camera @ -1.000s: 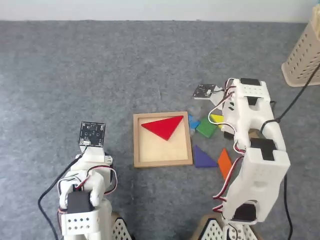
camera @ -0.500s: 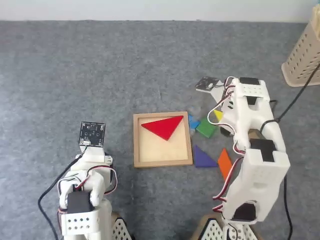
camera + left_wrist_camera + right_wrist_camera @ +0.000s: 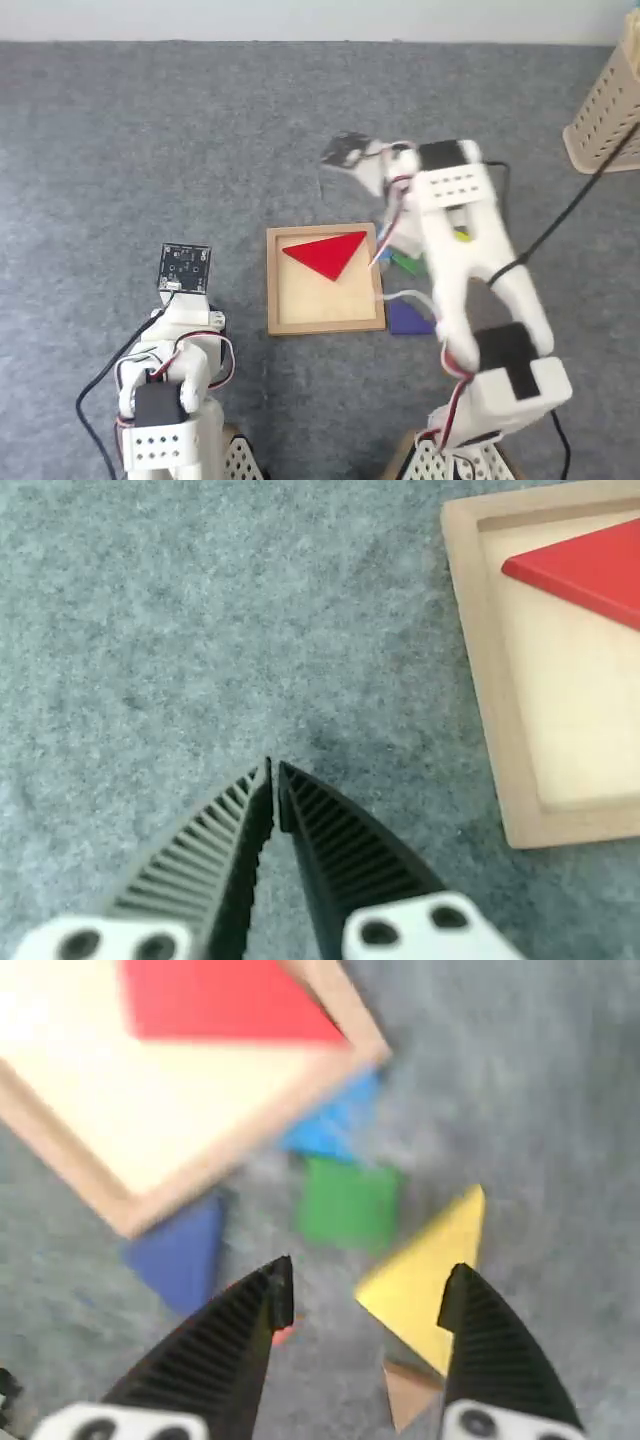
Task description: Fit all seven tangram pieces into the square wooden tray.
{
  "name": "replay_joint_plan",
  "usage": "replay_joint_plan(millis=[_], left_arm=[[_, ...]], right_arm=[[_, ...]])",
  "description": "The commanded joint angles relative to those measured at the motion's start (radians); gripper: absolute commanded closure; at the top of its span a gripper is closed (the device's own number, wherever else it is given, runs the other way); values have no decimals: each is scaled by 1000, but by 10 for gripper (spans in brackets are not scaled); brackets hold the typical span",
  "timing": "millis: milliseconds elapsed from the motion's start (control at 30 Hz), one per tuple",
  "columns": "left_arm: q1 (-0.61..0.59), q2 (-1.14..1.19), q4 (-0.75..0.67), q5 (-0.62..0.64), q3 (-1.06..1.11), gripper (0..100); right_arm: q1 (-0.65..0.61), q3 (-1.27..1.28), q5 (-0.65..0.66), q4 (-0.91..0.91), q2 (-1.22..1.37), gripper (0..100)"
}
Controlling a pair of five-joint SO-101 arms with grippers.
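Across the grey carpeted table [image 3: 150, 130], we see the right arm [image 3: 465, 250] stretched forward past the far corner of the square wooden tray [image 3: 272, 285], while the left arm [image 3: 170, 370] sits folded back on its own side, well apart from the pieces. The tray lies between the two arms and holds one piece, the red triangle [image 3: 325, 253], set in its far corner.

From above, the right arm covers much of the loose pieces beside the tray. We can make out the dark blue triangle [image 3: 405, 318] near the tray's near corner, and slivers of the green square [image 3: 410, 263] and the yellow triangle [image 3: 461, 236]. The right wrist view lays them out on the carpet, with a light blue piece [image 3: 335, 1125] touching the tray's rim and the green square just beside it. It also shows the right gripper [image 3: 372, 1272] with its jaws spread wide and holding nothing.

In the left wrist view, the left gripper [image 3: 275, 772] has its toothed jaws pressed together on nothing, over bare carpet beside the tray's edge.
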Motion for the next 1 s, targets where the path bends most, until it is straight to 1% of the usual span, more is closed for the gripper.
replay_joint_plan(millis=[0, 167, 233, 300, 467, 567, 667, 767, 833, 967], left_arm=[[0, -18, 6, -5, -7, 988], [0, -18, 6, -5, -7, 988], [0, -18, 6, -5, -7, 988], [0, -18, 6, -5, -7, 988], [0, -18, 6, -5, -7, 988], [0, -18, 6, -5, -7, 988], [0, -18, 6, -5, -7, 988], [0, -18, 6, -5, -7, 988], [0, -18, 6, -5, -7, 988], [0, -18, 6, -5, -7, 988]], right_arm=[[-65, -18, -43, 24, -85, 772], [65, 2, -172, 25, -96, 775], [119, 46, -195, 22, -125, 775], [159, 117, -153, 5, -174, 775], [248, 338, 41, -183, -292, 775], [252, 451, 150, -226, -337, 775], [214, 508, 173, -220, -358, 772], [223, 526, 206, -262, -351, 758], [234, 526, 239, -295, -332, 713], [248, 522, 258, -387, -260, 635]])
